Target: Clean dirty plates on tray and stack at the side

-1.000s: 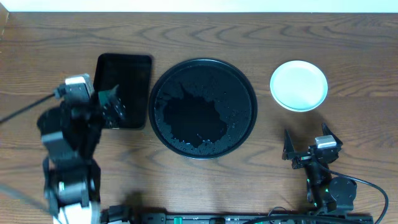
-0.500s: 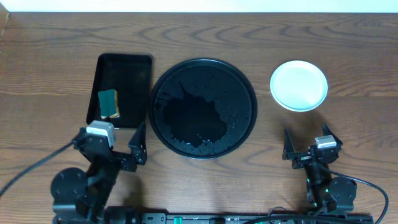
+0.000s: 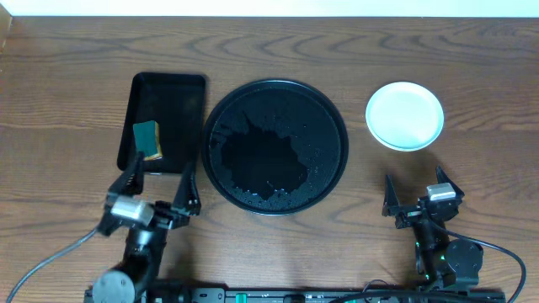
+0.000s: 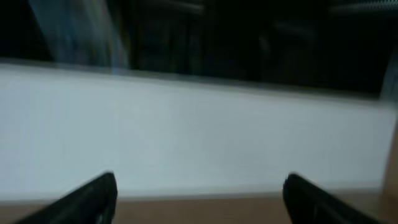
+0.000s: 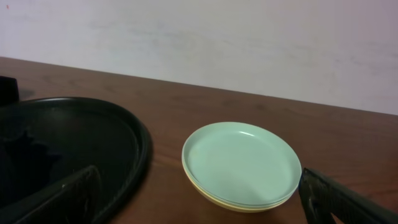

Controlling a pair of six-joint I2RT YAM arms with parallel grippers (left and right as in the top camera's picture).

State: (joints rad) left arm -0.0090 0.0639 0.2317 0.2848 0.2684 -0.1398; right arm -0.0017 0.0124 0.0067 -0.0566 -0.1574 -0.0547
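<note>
The round black tray (image 3: 337, 126) lies wet and glossy at the table's centre with no plate on it; its rim also shows in the right wrist view (image 5: 134, 146). The plates (image 3: 404, 115) sit stacked on the table to its right. From the right wrist the plates (image 5: 242, 165) show a mint-green one on top and a pale yellow one at the bottom. My right gripper (image 3: 415, 189) stands open near the front edge, in front of the stack, with nothing in it (image 5: 199, 205). My left gripper (image 3: 160, 183) is open and empty at the front left (image 4: 200, 202); its view is blurred.
A rectangular black tray (image 3: 173, 93) lies left of the round one, with a green and yellow sponge (image 3: 147, 140) in it. Bare wooden table surrounds everything. A white wall runs along the far edge.
My left arm has drawn back from over the rectangular tray to the front edge, uncovering the sponge lying there. The right arm has not moved.
</note>
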